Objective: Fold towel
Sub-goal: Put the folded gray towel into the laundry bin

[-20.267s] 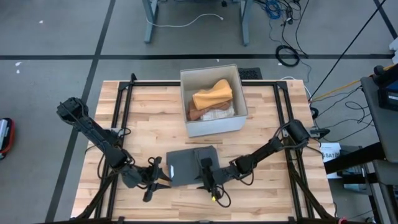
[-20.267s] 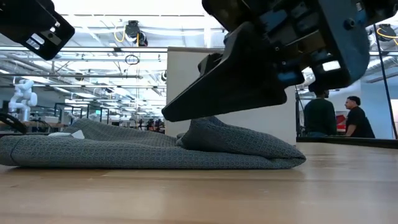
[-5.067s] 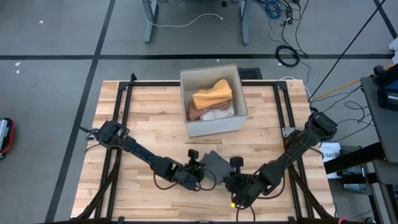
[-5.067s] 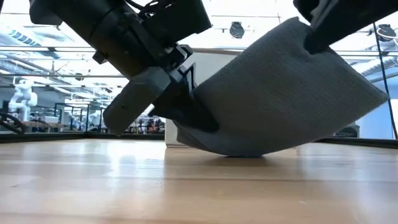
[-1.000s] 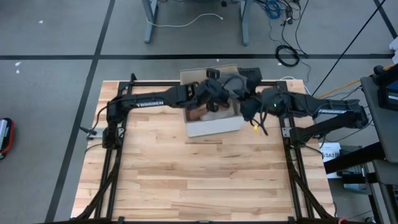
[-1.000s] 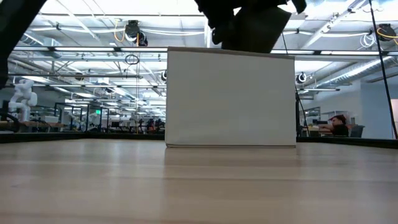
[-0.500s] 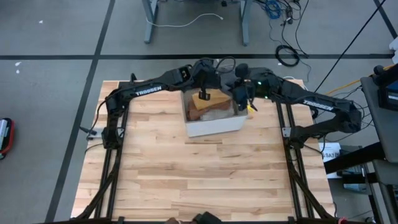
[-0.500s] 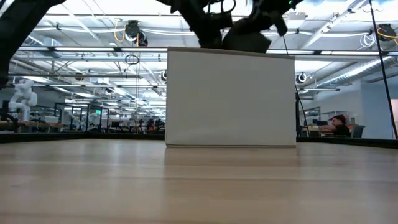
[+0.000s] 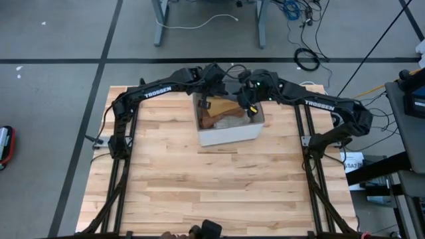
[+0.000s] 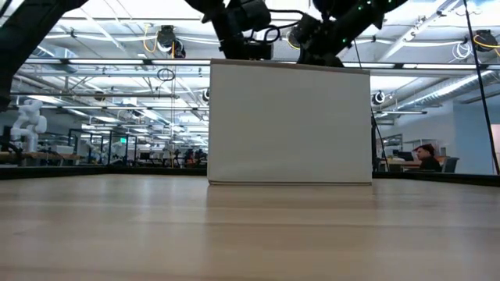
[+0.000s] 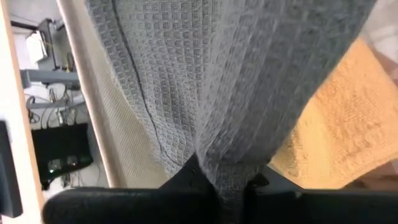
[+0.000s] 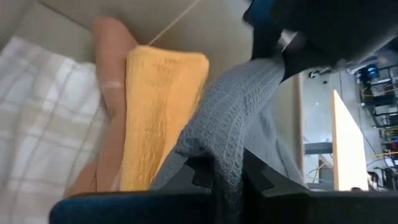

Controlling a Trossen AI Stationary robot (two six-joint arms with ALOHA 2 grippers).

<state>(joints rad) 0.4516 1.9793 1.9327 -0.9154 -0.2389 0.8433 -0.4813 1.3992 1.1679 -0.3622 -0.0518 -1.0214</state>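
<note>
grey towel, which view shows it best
Left wrist view: the grey towel fills it, weave clear, hanging over the orange towel. Right wrist view shows a narrower strip. High view hides it under the arms; low view's bin blocks it.

Bright even overhead light; soft shadows, ceiling glare, blurred wrist close-ups

Grey floor point(image 9: 60, 99); bright, possibly glass-walled hall point(image 10: 109, 117) behind.

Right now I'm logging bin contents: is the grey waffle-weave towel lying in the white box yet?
Not yet. The grey waffle-weave towel hangs pinched by the left hand and right hand, above the orange towel in the white box.
</note>
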